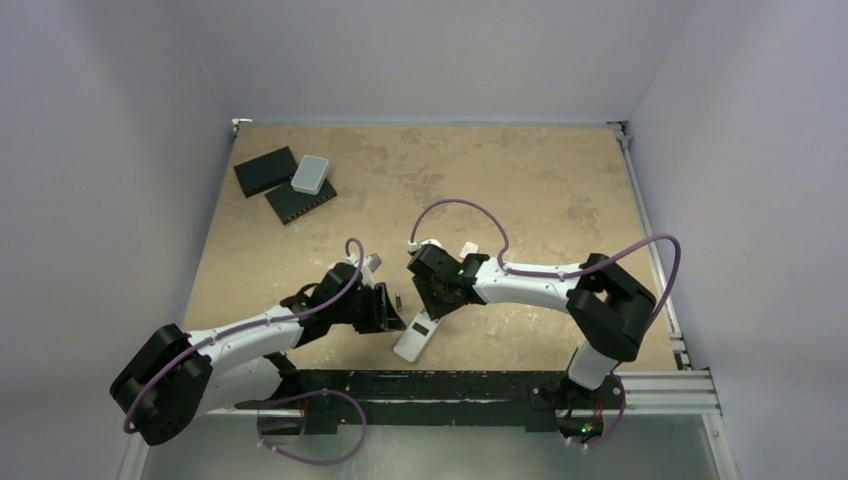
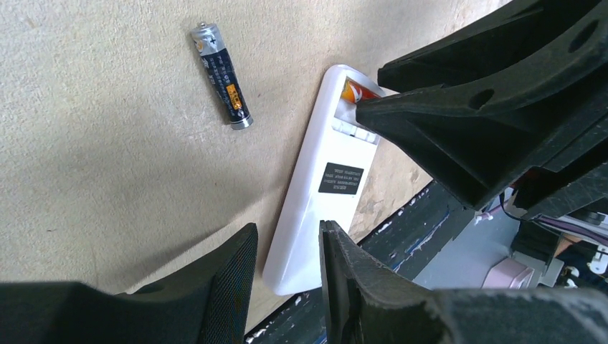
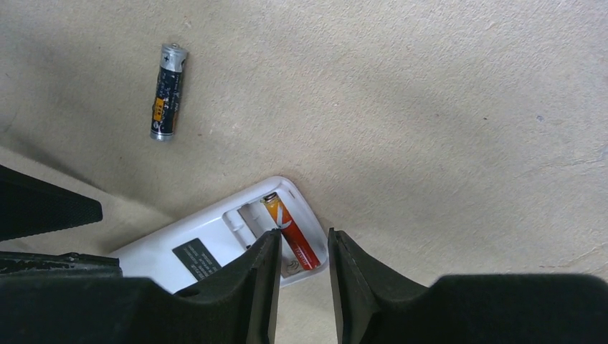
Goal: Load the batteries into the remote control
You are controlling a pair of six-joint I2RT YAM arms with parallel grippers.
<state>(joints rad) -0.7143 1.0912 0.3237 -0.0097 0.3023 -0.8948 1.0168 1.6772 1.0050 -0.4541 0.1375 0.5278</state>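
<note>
top external: remote control (image 1: pixel 415 340) back-up, long axis diagonal, bay end under ajar right pincer (image 1: pixel 432 306); left pincer (image 1: pixel 393 318) ajar too

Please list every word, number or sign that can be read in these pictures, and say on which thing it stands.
"+": on the dark battery, near its tip.
Its other print: too small to read.
Print on the black label of the remote: too small to read.
Print on the orange battery: too blurred to read.

The right jaws hang over the open battery bay of the remote (image 3: pixel 208 247), blocking it; the left jaws crowd its other end. The dark battery (image 3: pixel 168 92) lies on open bench (image 3: pixel 430 107).
</note>
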